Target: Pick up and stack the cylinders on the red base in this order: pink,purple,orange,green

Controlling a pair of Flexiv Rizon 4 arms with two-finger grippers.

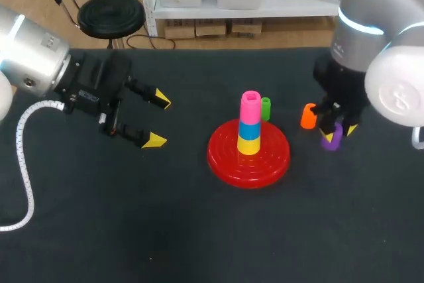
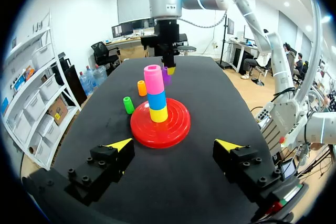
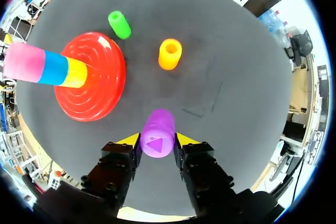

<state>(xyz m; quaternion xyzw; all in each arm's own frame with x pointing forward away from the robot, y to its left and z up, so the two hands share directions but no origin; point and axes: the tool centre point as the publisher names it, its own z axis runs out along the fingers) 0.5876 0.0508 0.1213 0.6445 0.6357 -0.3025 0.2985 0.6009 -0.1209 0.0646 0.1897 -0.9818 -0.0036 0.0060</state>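
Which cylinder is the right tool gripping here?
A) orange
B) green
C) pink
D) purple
D: the purple cylinder is pinched between the yellow tips of the right tool, while the orange cylinder and green cylinder sit free on the table and the pink cylinder tops the stack.

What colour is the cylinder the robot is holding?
Purple: the cylinder in the right gripper shows best in the right wrist view.

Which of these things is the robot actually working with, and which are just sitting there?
In the job: red base, pink cylinder atop the stack, purple cylinder held in the right pincer, orange cylinder, green cylinder.

Just there: yellow cylinder and blue cylinder under the pink one, the open left pincer, the table.
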